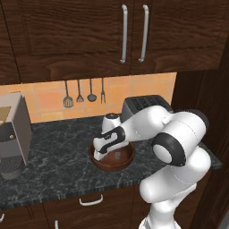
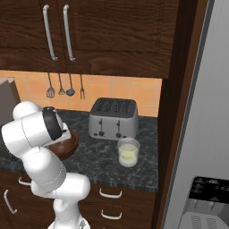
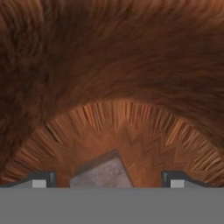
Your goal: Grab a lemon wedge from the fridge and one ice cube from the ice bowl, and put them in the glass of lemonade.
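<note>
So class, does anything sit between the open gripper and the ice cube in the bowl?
Nothing visible does. In the hand view the ice cube lies on the bowl floor between the gripper's spread tips, bare wood around it.

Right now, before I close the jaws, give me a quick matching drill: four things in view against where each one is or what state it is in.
Things:
1. gripper
2. ice cube
3. glass of lemonade
4. toaster

Places or states:
A. at the back of the counter, against the tiled wall
B. open, down inside the ice bowl
C. on the counter in front of the toaster, nearer the fridge
D. on the bowl floor between the fingertips

Pairs: 1-B, 2-D, 3-C, 4-A
</note>
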